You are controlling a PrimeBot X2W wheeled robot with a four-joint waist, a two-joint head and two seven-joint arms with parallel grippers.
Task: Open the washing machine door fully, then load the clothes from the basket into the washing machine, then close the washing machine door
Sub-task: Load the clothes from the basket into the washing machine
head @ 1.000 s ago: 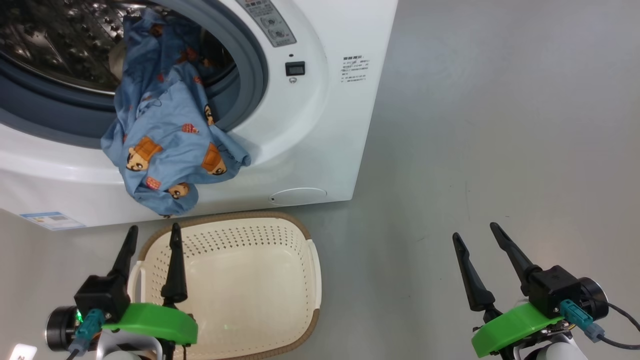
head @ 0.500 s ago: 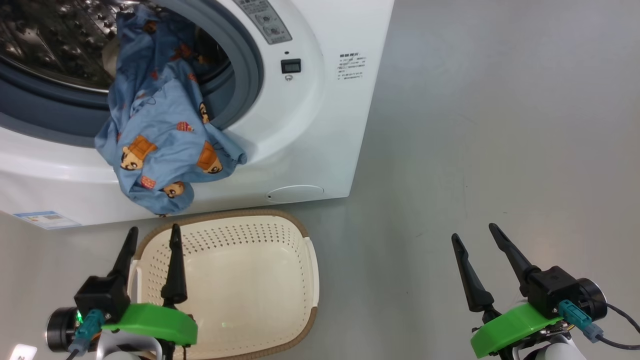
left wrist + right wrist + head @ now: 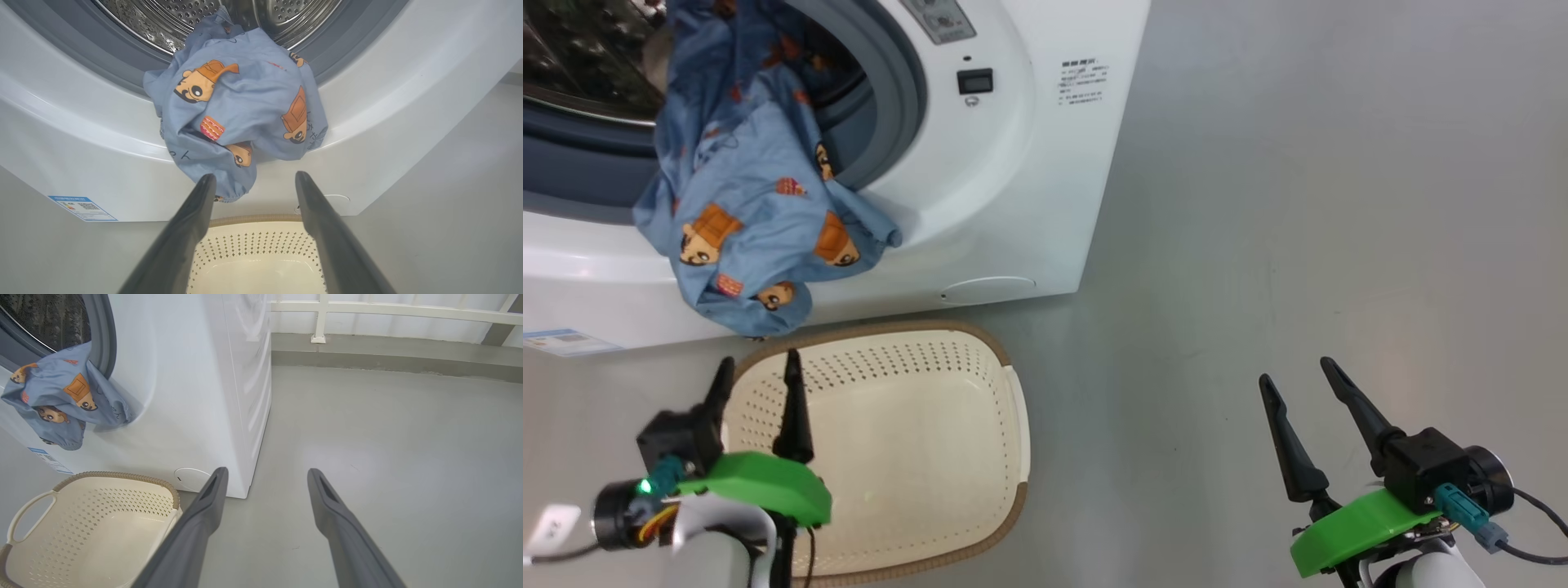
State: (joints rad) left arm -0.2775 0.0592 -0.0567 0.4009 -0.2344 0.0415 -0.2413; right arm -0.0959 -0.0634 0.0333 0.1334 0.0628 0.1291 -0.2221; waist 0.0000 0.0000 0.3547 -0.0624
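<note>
The white washing machine (image 3: 980,188) stands at the upper left with its drum opening uncovered; the washing machine door is out of view. Light blue clothes (image 3: 743,212) with orange-brown cartoon prints hang out of the drum, over the grey gasket and down the white front. Below them on the floor sits the cream basket (image 3: 907,425), with nothing in it. My left gripper (image 3: 757,361) is open over the basket's left rim, fingers pointing at the hanging clothes (image 3: 241,102). My right gripper (image 3: 1294,371) is open over bare floor, well to the right of the machine.
A blue label sticker (image 3: 81,207) is on the machine's lower front. Grey floor (image 3: 388,457) stretches to the right of the machine, ending at a low kerb with a white railing (image 3: 322,318). A round service flap (image 3: 988,290) sits low on the machine's front.
The whole head picture has slid left and up, so the camera moved. My left gripper has tilted slightly. The clothes hang as before and both grippers stay open.
</note>
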